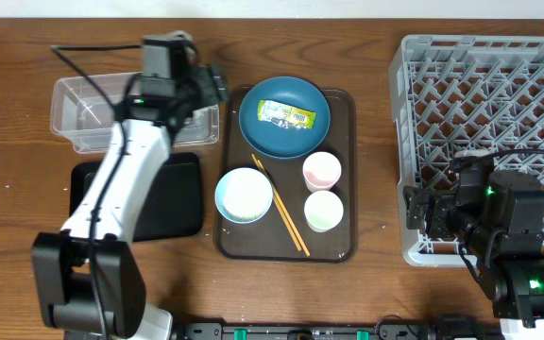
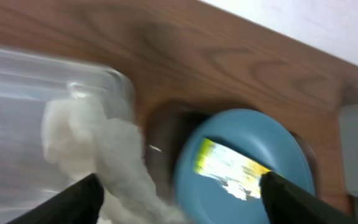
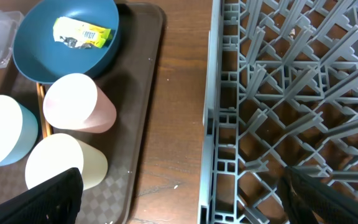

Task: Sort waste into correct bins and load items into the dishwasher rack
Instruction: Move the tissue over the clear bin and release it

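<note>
My left gripper is open at the right end of the clear tub. Crumpled white tissue lies between its fingers, by the left one, at the tub's edge; the view is blurred. The yellow-green wrapper lies on the dark blue plate. The light blue bowl, pink cup, green cup and chopsticks sit on the brown tray. My right gripper is open and empty over the left edge of the grey rack.
The brown serving tray lies between the bins and the rack. The black tray sits in front of the clear tub, partly under my left arm. A strip of bare wooden table separates the serving tray from the rack.
</note>
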Tool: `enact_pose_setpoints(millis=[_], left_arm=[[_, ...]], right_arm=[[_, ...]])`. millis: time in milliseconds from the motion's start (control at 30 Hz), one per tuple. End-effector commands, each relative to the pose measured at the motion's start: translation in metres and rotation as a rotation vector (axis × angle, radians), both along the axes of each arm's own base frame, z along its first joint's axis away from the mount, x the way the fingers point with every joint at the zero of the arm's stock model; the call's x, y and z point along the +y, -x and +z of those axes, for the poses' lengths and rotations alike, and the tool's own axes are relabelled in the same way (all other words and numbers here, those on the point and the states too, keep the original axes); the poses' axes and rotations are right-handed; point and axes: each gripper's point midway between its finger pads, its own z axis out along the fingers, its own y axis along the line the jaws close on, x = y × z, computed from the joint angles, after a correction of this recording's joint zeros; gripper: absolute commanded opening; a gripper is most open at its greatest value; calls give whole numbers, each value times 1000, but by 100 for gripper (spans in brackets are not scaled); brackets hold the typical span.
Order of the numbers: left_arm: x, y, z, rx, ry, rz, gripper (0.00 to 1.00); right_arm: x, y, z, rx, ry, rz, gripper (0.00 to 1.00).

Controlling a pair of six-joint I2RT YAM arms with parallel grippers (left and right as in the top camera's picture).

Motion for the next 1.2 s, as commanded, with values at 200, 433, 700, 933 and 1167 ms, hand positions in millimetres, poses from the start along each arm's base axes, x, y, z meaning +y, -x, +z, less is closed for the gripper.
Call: enact_pose_setpoints(millis=[200, 433, 700, 933, 1167], left_arm=[[-7, -2, -22, 40, -44, 142, 86], [2, -9, -17, 7, -57, 141, 86], [87, -15, 22, -109, -233, 380, 86], [46, -6, 26, -77, -81, 277, 91], [-25, 5, 18, -38, 17, 106, 94]], right_arm=[[2, 0, 7, -15, 0, 17, 99], [2, 0, 7, -14, 0, 17, 99], [2, 2, 5, -2, 1, 17, 99], [2, 2, 6, -5, 2, 16, 99], [1, 1, 6, -7, 6, 11, 99]])
